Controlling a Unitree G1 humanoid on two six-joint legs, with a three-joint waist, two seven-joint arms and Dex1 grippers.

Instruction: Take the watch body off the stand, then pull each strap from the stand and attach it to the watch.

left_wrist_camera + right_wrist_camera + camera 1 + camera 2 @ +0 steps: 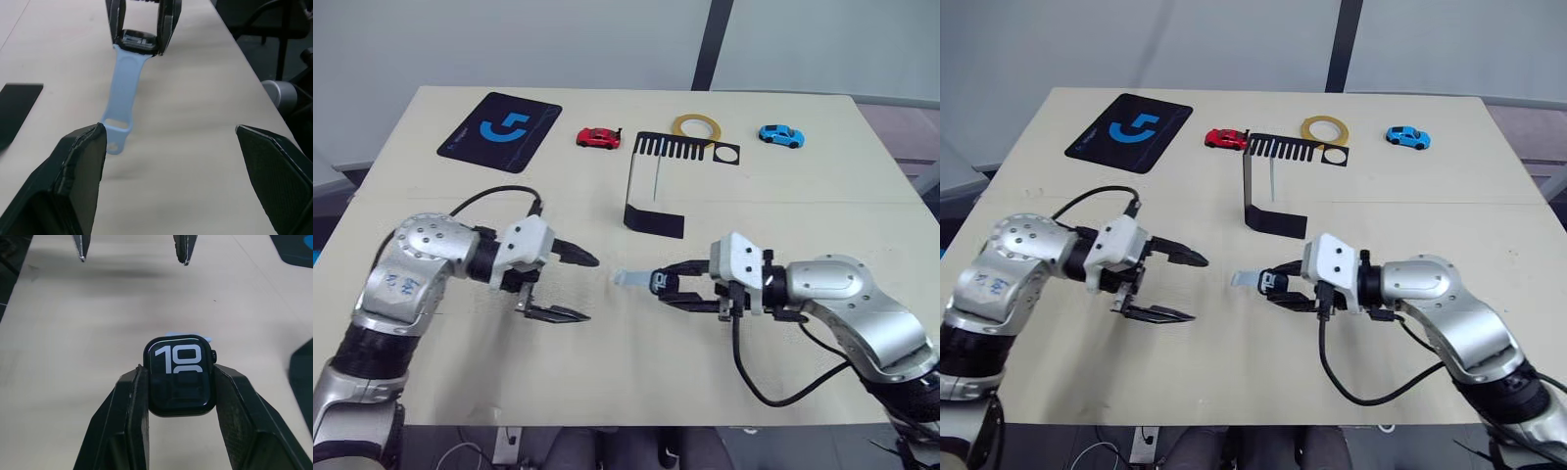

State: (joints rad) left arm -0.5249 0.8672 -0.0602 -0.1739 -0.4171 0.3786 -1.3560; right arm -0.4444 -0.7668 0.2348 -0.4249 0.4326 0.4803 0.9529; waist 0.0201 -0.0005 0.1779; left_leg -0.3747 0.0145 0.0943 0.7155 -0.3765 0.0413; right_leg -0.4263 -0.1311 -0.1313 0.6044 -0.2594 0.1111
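My right gripper (659,284) is shut on the watch body (181,374), a small black case whose screen shows white digits. It is held well above the table. One pale blue strap (124,88) is joined to the case and stretches across the table toward my left gripper (590,289). That gripper is open, its fingertips either side of the strap's holed end without touching it. The black stand (655,217) stands behind them at mid-table, and a thin pale strip (656,181) hangs under its slotted top plate.
Along the far edge lie a black mouse pad (501,130) with a blue logo, a red toy car (598,138), a yellow tape roll (696,125) and a blue toy car (781,135). The table's front edge is close below both arms.
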